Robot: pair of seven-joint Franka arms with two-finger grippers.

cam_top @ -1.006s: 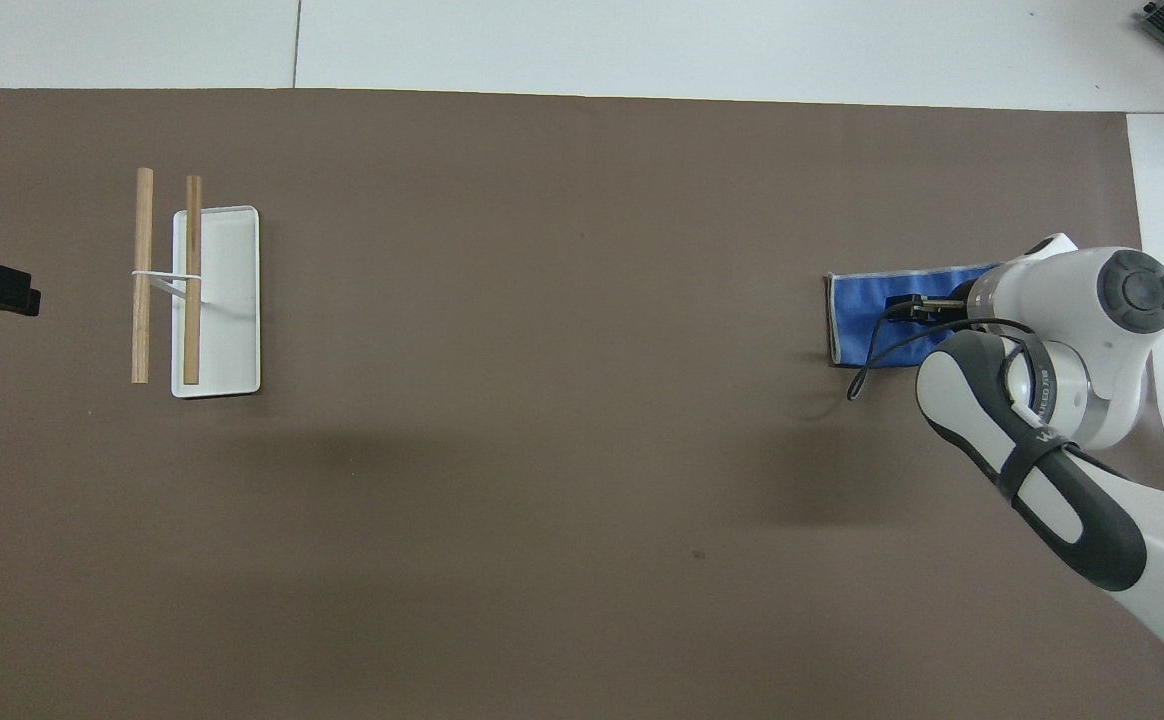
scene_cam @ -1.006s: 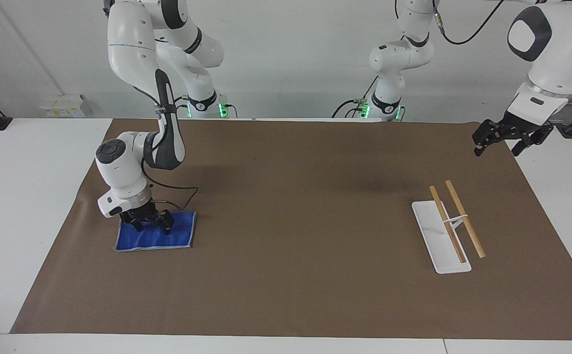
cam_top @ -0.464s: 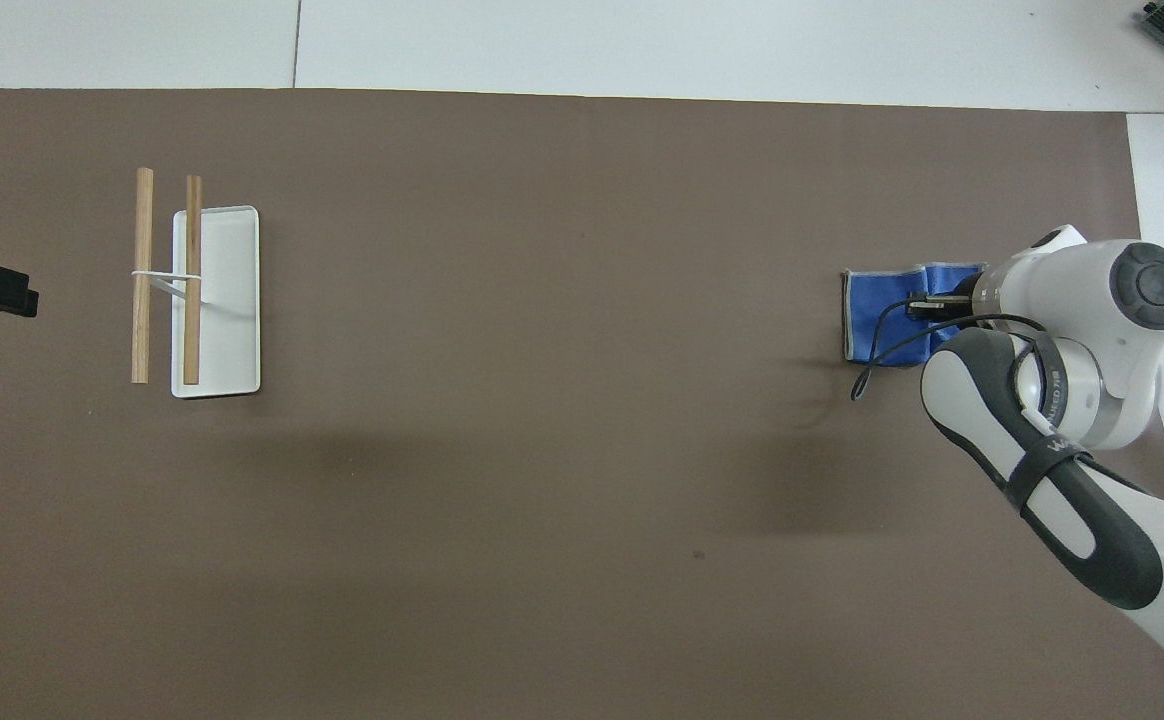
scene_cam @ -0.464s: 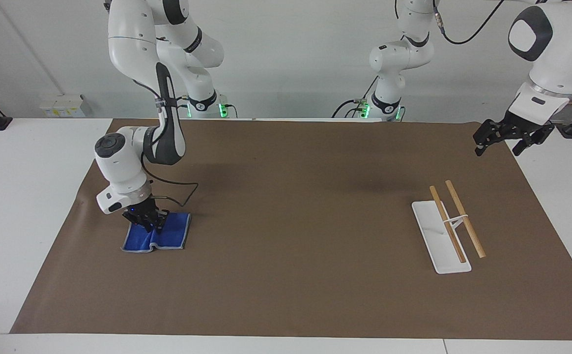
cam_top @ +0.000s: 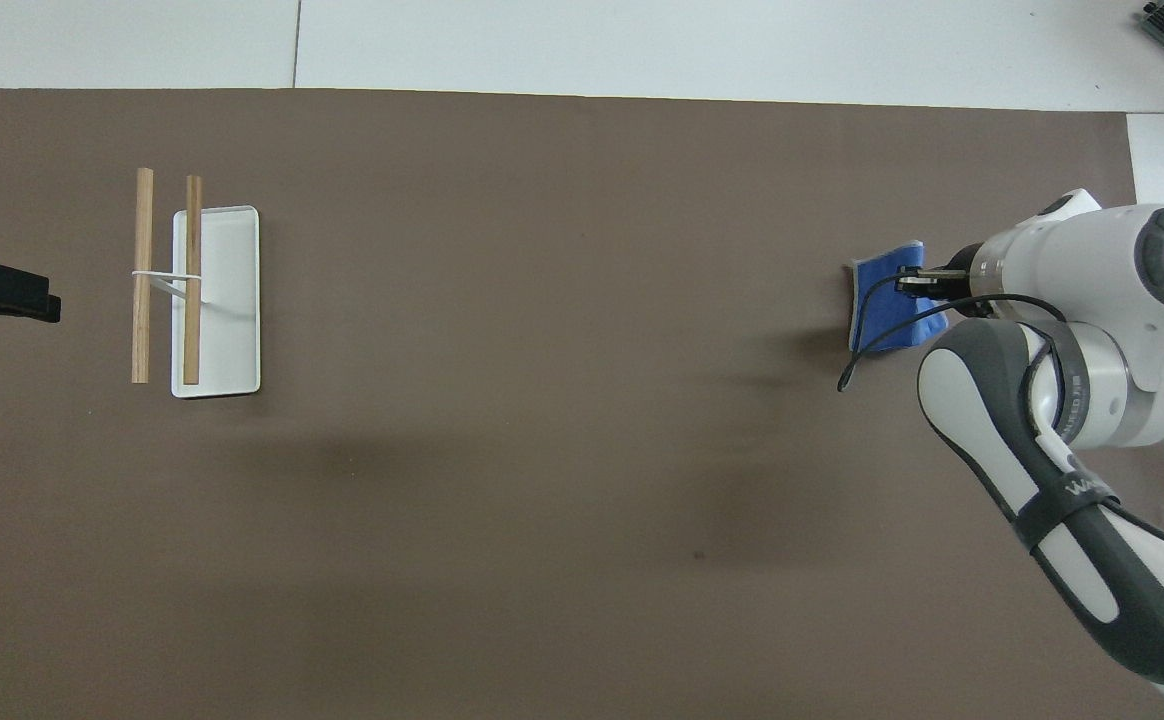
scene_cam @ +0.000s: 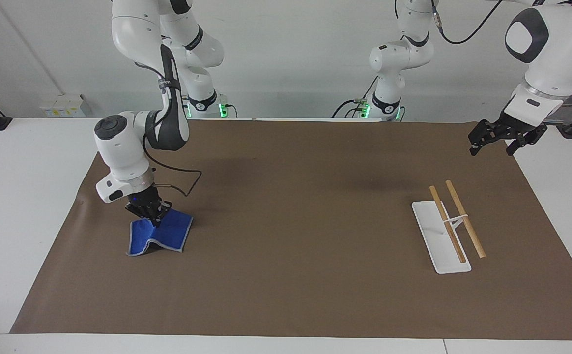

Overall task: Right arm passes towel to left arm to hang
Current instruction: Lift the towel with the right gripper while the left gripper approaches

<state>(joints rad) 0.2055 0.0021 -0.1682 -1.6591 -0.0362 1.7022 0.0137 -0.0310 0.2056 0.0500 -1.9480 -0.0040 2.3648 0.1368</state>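
One soft, light towel (scene_cam: 160,235) droops beneath the right claw (scene_cam: 149,212), clamped on its top fold; left claw (scene_cam: 500,136) waits, fingers apart.

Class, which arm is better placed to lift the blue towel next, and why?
Right: its claw is shut on the towel, pulling its middle up. The left claw waits over the mat's edge, off to one side of the rack.

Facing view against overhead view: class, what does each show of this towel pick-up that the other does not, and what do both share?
Only facing: both arm bases, the wall, and the wrinkled bright-blue towel drooping from the right tool, lower edge at the mat. Only overhead: the white rack's two wooden rods as parallel lines, and the right arm covering part of the towel. Both: towel, rack, brown paper mat, and left tool waiting in the air.
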